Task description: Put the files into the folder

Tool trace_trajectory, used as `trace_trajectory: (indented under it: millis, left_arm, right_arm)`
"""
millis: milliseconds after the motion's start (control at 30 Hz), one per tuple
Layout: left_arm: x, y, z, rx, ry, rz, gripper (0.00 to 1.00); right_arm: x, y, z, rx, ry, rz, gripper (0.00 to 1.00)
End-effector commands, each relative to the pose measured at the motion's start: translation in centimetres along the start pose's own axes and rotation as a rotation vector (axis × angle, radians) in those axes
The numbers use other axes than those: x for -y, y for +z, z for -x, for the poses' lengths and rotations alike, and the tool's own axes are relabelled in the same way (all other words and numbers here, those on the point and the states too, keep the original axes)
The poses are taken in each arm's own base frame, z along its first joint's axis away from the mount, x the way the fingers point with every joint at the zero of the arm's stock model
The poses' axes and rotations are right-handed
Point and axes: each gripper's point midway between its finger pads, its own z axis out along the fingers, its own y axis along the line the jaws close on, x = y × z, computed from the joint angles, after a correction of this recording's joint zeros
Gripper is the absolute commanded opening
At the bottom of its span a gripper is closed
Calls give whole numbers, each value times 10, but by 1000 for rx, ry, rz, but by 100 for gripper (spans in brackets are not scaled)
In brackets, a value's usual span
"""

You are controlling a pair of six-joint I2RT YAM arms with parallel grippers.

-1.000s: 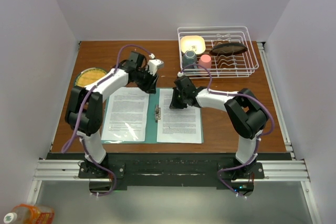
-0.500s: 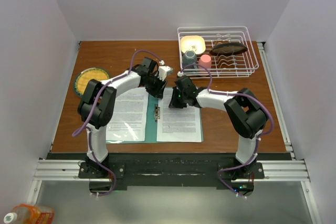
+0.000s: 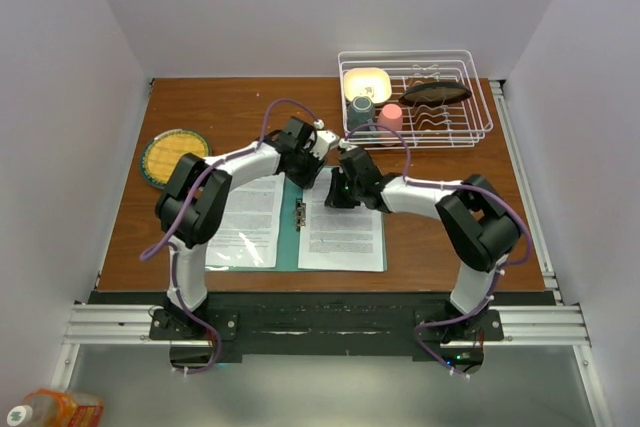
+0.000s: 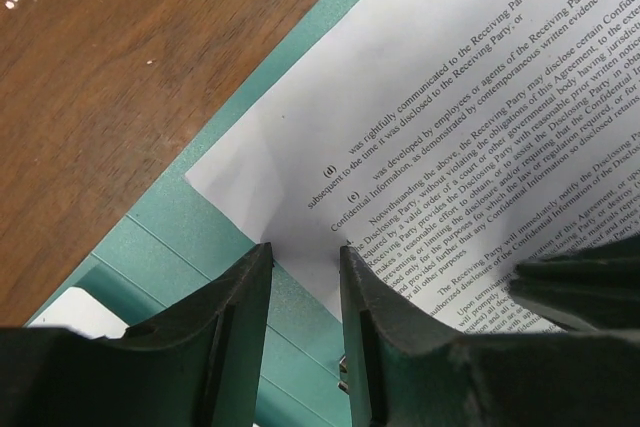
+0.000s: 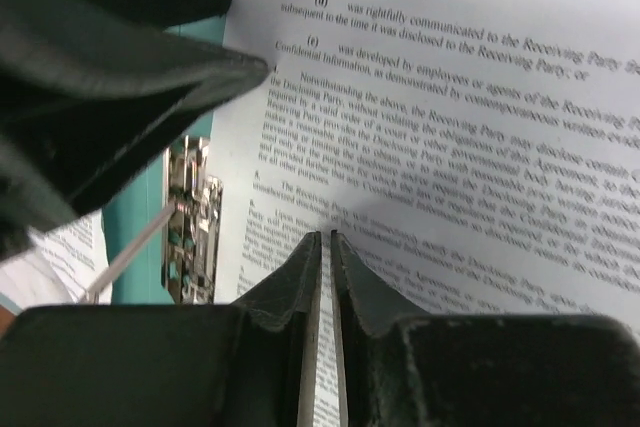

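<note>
The left gripper (image 4: 305,249) has its jaws a narrow way apart. They straddle the inner edge of the right-hand sheet (image 4: 480,127) of the files, close to that sheet's far corner, at the folder's far edge near its centre crease. White paper and teal card both show in the gap; I cannot tell whether the tips touch the sheet.

The right gripper (image 5: 326,237) has its jaws drawn almost together, with only a thin slit between them. It is tipped down onto the printed text of the same sheet, over the folder's right leaf, just beside the left gripper. Whether any paper is caught in the slit cannot be told.

The folder (image 3: 290,247) lies open and flat. The metal clip (image 5: 190,217) sits on its centre strip. A second printed sheet (image 3: 245,222) lies on the folder's left leaf, and the right-hand sheet covers most of the right leaf.

Beyond the folder's far right corner stands a wire dish rack (image 3: 465,117) on the wooden table (image 3: 230,107). A round woven mat (image 3: 172,155) lies off the folder's far left corner.
</note>
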Motion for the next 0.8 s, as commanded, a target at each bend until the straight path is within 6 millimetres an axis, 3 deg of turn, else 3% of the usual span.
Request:
trace_trajectory:
  millis: [0,133,167,267,533,767]
  left_arm:
    - [-1,17,-34,-94,-10,17,38]
    - [0,18,-44,-113,-10,18,38]
    - [0,18,-44,-114,-7,19,38]
    - [0,18,-47,-121,-9,24,38]
    - [1,17,-49,-128,-11,20,38]
    - [1,17,-53,-132,-8,18,37]
  right_arm:
    - [-35,-33,38,170,-110,142,14]
    - [-57,-53,50,252,-190,218,11]
    - [-63,-60,54,286,-208,247,6]
    - [-80,-74,49,350,-252,311,0]
    - [-109,-71,6,388,-338,376,0]
    - [-120,-72,7,510,-361,467,0]
